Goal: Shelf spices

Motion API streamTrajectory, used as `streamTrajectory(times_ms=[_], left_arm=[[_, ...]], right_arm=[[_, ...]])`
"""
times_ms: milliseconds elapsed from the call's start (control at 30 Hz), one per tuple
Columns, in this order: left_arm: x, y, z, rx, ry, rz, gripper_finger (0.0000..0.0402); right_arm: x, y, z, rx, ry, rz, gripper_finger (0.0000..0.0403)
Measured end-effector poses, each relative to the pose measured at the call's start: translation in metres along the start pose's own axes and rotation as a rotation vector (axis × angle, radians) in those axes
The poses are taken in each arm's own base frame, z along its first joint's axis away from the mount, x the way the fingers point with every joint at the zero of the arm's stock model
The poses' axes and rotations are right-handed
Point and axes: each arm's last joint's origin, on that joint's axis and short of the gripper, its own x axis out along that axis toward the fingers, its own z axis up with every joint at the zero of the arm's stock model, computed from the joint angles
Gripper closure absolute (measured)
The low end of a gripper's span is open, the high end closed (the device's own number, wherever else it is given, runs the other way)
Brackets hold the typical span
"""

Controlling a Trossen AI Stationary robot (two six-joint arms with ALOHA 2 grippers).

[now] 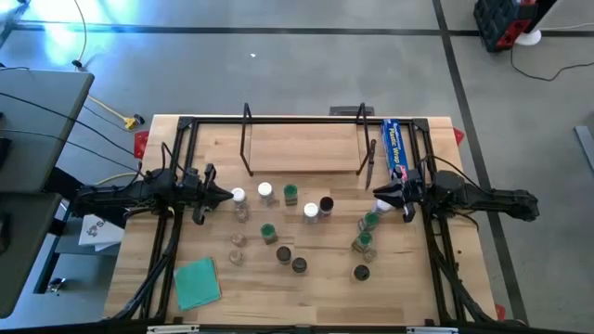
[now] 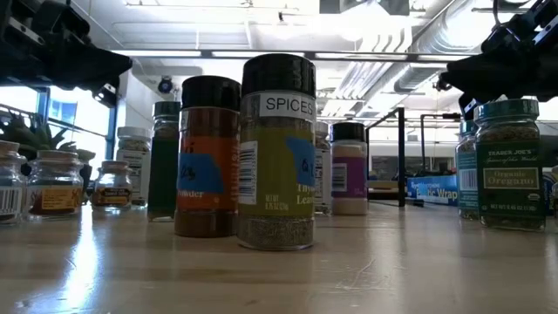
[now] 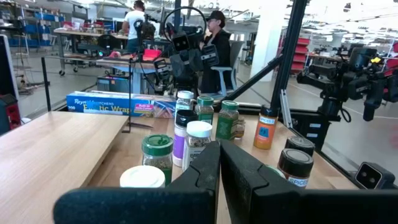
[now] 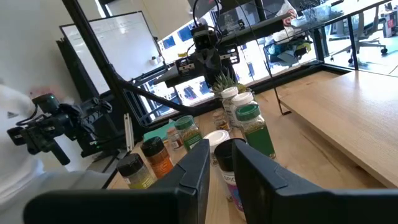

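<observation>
- Nearest the low camera stands a jar labelled SPICES (image 2: 277, 150) with a black lid, and a second black-lidded jar with orange-brown contents (image 2: 207, 155) touches it or stands just beside it.
- Spices (image 1: 299, 227) are scattered on the desk (image 1: 413, 278) in front of the shelf (image 1: 303, 146), none of them on the shelf.
- That shelf, a low light-wood rack with thin black uprights at its ends, sits at the far edge of the desk; a blue wrap box (image 1: 396, 147) lies just beside its right end.
- Left end effector (image 1: 221, 195) hovers in front of the shelf's left end with its fingers together, holding nothing; a white-lidded jar (image 1: 238, 196) stands just beside its tip.
- Right end effector (image 1: 382, 203) hovers in front of the shelf's right end, near the wrap box; its fingers stand a little apart, and nothing is seen clamped between them.
- Green-lidded jars (image 1: 370, 221) stand just below and beside the right end effector.
- Teal cloth (image 1: 197, 282) lies well apart from the shelf, at the desk's near left corner.
- People (image 3: 214, 46) are seen in the room beyond the desk.
</observation>
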Motion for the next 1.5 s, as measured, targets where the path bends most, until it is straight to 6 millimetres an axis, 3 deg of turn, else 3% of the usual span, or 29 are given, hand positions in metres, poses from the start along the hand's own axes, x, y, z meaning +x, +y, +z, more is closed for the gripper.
streamTrajectory(times_ms=[333, 467, 733, 933, 1067, 1233, 1367, 1500], left_arm=[[0.0, 0.0, 0.0, 0.0, 0.0, 0.0, 0.0393], [0.0, 0.0, 0.0, 0.0, 0.001, 0.0, 0.0393], [0.0, 0.0, 0.001, -0.018, -0.01, -0.002, 0.0393], [-0.003, -0.001, 0.025, -0.157, -0.271, 0.009, 0.0393], [-0.005, -0.002, 0.047, -0.108, -0.412, 0.075, 0.0395], [0.017, -0.003, 0.076, -0.055, -0.218, 0.2, 0.04], [0.053, 0.0, 0.098, -0.054, 0.039, 0.29, 0.04], [0.091, 0.002, 0.107, 0.007, 0.381, 0.302, 0.04]], right_arm=[[0.0, 0.0, 0.0, -0.059, -0.006, -0.008, 0.0337], [-0.001, 0.0, 0.011, -0.155, -0.137, -0.084, 0.0337], [-0.004, 0.005, 0.027, -0.16, -0.322, -0.084, 0.0337], [-0.009, 0.01, 0.039, -0.181, -0.462, -0.05, 0.0337], [-0.01, 0.012, 0.041, -0.185, -0.474, 0.003, 0.0337], [-0.009, 0.012, 0.039, -0.14, -0.451, 0.024, 0.0337], [-0.008, 0.011, 0.037, -0.1, -0.426, 0.025, 0.0337], [-0.008, 0.011, 0.036, -0.038, -0.414, 0.034, 0.0337]])
